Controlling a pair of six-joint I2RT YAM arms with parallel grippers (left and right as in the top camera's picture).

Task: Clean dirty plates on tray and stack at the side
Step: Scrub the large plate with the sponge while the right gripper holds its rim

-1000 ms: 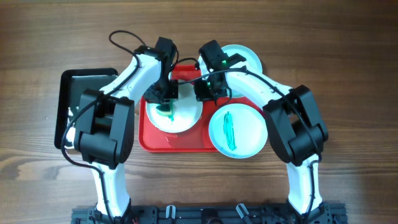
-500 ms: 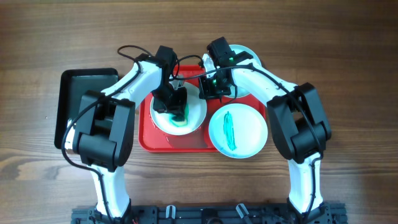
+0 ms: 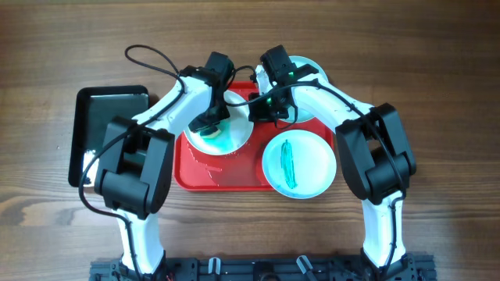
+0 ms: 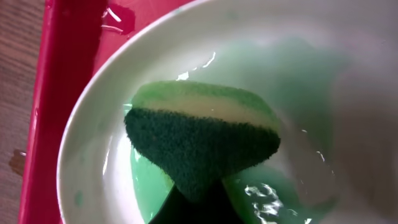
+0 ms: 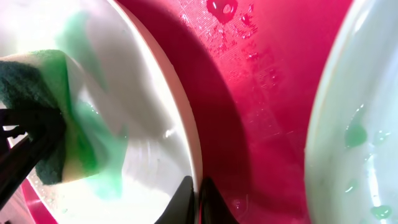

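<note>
Overhead, the white plate (image 3: 238,139) lies in the left half of the red tray (image 3: 205,178), while a cyan plate (image 3: 308,168) with an unwiped teal smear (image 3: 287,162) overhangs the tray's right edge. The surfaces are wet, so the likeliest trouble is the plate sliding or tipping under the scrubbing. That would pull the rim out of a thin pinch and could knock it against the cyan plate just beside it. The left gripper (image 3: 212,123) points down into the plate, its fingers clamped on a green sponge (image 4: 202,146) that rests in pale green wash (image 4: 292,68). The right gripper (image 5: 198,196) reaches in from the other side and appears closed on the plate's rim (only the very edge is caught).
</note>
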